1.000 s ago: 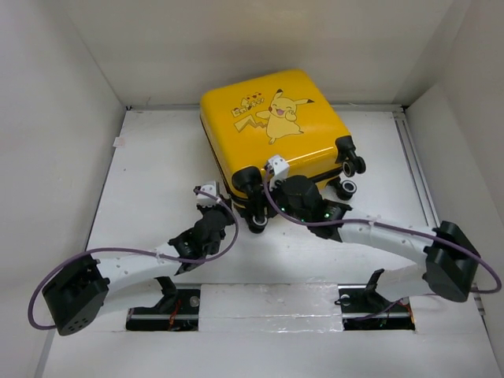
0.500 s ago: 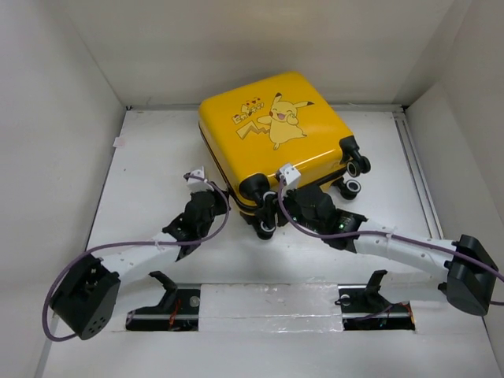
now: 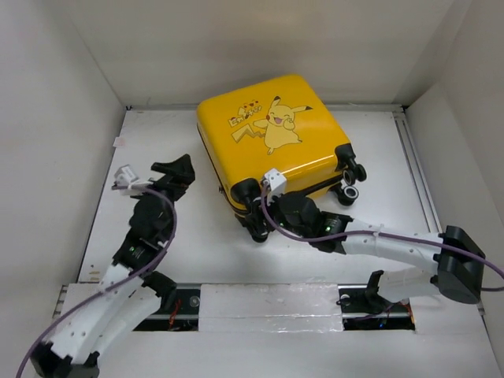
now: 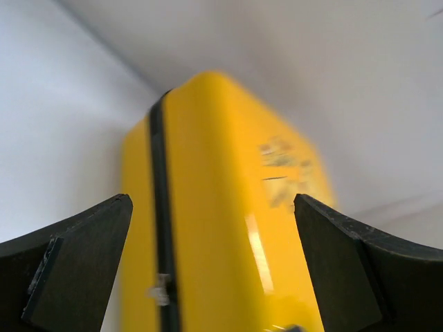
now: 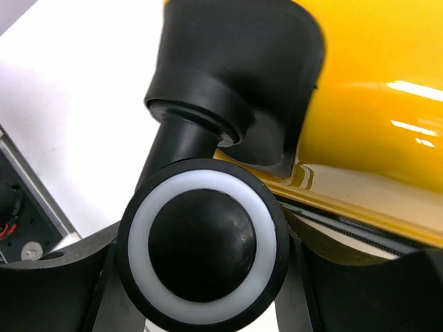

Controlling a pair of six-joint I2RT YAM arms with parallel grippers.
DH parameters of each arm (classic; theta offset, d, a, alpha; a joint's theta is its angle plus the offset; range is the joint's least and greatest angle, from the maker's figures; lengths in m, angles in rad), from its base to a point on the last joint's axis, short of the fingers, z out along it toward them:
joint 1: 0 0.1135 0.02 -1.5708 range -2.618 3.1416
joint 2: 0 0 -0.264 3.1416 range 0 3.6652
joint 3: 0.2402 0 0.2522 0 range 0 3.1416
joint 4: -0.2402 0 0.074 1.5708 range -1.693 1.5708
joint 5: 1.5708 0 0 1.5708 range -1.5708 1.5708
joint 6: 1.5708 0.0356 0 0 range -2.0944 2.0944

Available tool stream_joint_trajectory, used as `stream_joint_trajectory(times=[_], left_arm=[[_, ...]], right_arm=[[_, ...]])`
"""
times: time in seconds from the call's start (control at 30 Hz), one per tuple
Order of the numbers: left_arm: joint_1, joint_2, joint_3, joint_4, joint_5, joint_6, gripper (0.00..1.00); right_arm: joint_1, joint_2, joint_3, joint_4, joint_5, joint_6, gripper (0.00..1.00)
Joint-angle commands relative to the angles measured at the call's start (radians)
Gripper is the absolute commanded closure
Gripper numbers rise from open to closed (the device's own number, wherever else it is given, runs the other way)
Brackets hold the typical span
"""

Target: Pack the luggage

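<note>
Directly ahead of the left gripper (image 3: 175, 169), apart from its fingertips, lies the closed yellow Pikachu suitcase (image 3: 272, 134), printed face up on the white table (image 3: 157, 134); this gripper's jaws stand spread wide and hold nothing; between the fingers of the right gripper (image 5: 206, 280) sits a black-and-white caster wheel (image 5: 203, 250) of the suitcase's near corner, the jaws partly closed against its sides.
</note>
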Motion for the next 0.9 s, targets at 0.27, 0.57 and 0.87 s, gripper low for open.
stream_joint_trajectory(times=[0.27,0.57,0.87], left_arm=[[0.0,-0.066,0.157,-0.147,0.204,0.081,0.0],[0.0,-0.137,0.114,-0.156,0.304,0.09,0.0],[0.0,-0.169,0.191,-0.286,0.246,0.152,0.0]], right_arm=[[0.291,0.07,0.281,0.035,0.042,0.012,0.0],[0.28,-0.213,0.281,-0.196,0.301,-0.055,0.0],[0.113,-0.509,0.005,-0.194,0.38,0.012,0.0]])
